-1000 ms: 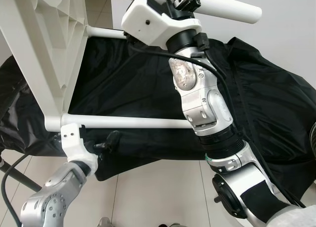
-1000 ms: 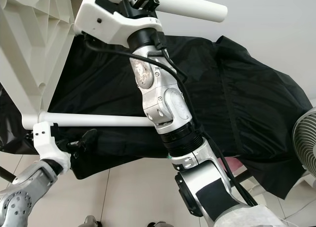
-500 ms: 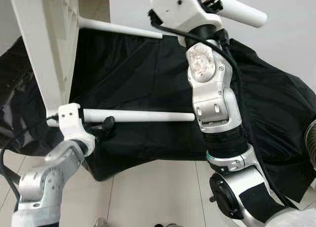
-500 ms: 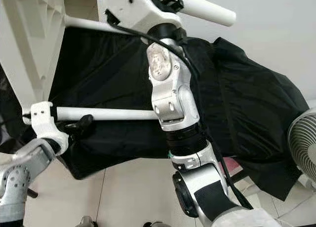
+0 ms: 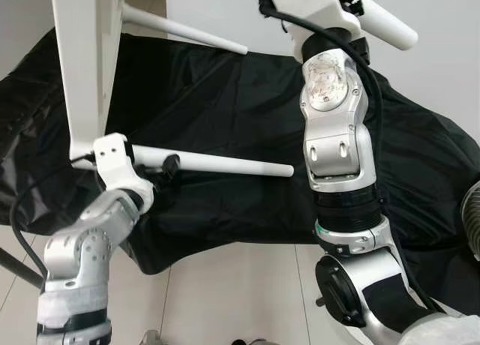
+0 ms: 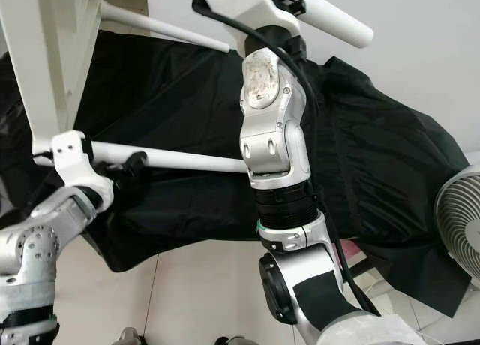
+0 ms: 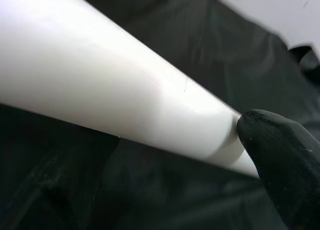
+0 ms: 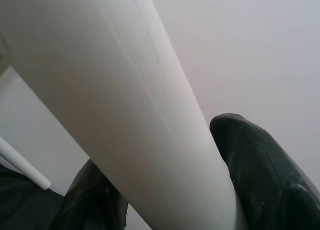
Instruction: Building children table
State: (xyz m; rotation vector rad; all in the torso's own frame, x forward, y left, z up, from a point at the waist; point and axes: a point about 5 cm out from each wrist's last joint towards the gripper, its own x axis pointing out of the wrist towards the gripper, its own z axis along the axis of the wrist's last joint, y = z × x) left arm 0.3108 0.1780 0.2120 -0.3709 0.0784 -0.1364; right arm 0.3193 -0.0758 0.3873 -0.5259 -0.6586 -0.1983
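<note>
Three white table legs in view on one white children's table [image 5: 86, 67], held on its side above a black cloth [image 5: 225, 97]; tabletop edge-on at the left, its upper part cut off by the frame.

Lower leg [image 5: 225, 164]: runs from the tabletop's lower corner out to the right, free end rounded, lying across the cloth background. Left gripper [image 5: 154, 172] clamped on this leg close to the tabletop; in the left wrist view one black fingertip [image 7: 280, 160] presses against the leg [image 7: 115, 90], the other finger only a dark blur beneath it.

Upper leg [image 5: 386, 22]: thick, tilted down to the right, its root hidden behind the right arm's white wrist housing. Right gripper [image 8: 165, 200] closed round it; the right wrist view shows black fingers [image 8: 260, 175] on either side of the white tube [image 8: 125, 105].

Far leg [image 5: 187, 31]: thin, sloping, partly hidden by the tabletop.

Fan [image 6: 459, 225]: grille only, cut off at the right edge.

Floor [image 5: 240, 292]: pale tiles, below the cloth.
</note>
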